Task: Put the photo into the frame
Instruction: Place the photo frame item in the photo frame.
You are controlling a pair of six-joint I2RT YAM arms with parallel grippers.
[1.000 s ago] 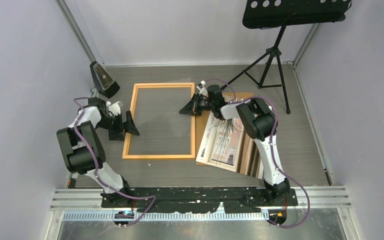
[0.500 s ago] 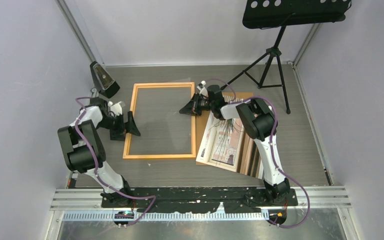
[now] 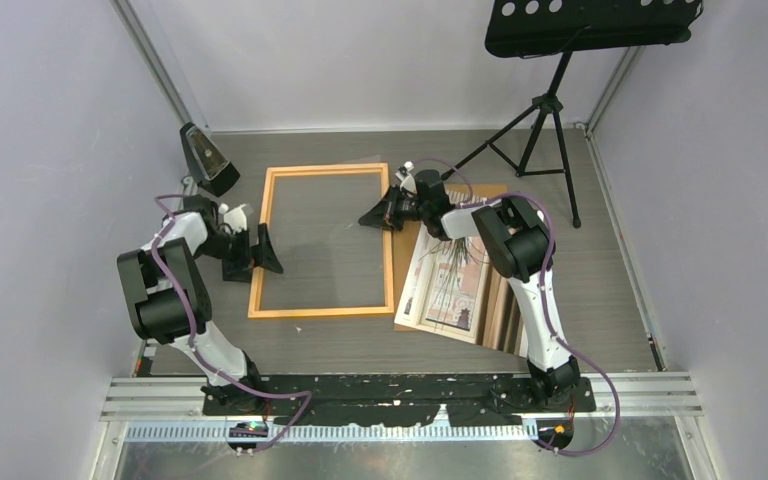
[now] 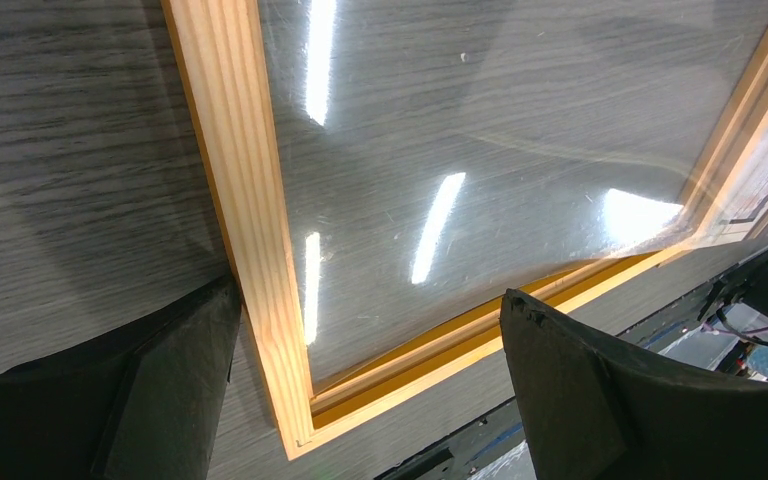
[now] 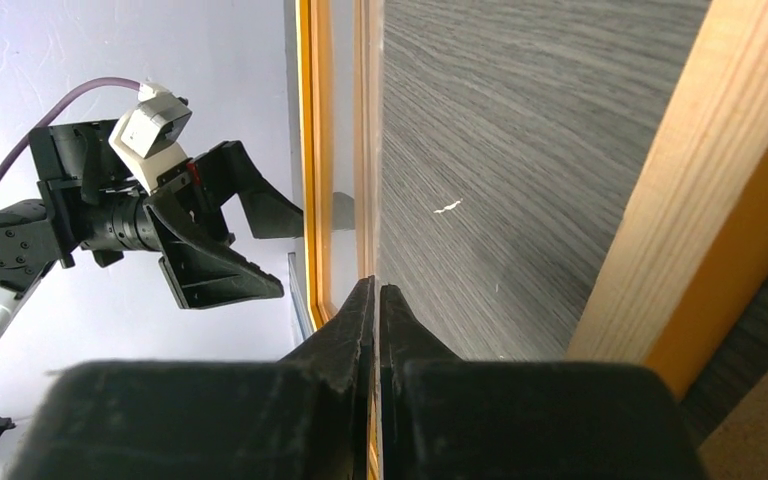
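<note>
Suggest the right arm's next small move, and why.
Probably ease the right gripper down a little so the clear sheet settles flat inside the frame. Its fingers look shut on the sheet's edge, and the sheet looks bowed above the frame. The open left gripper straddles the left rail. The photo lies outside the frame.

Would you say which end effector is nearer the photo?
Right. The right end effector, pinching the sheet, is at the frame rail beside the photo; the left end effector is across the frame.
</note>
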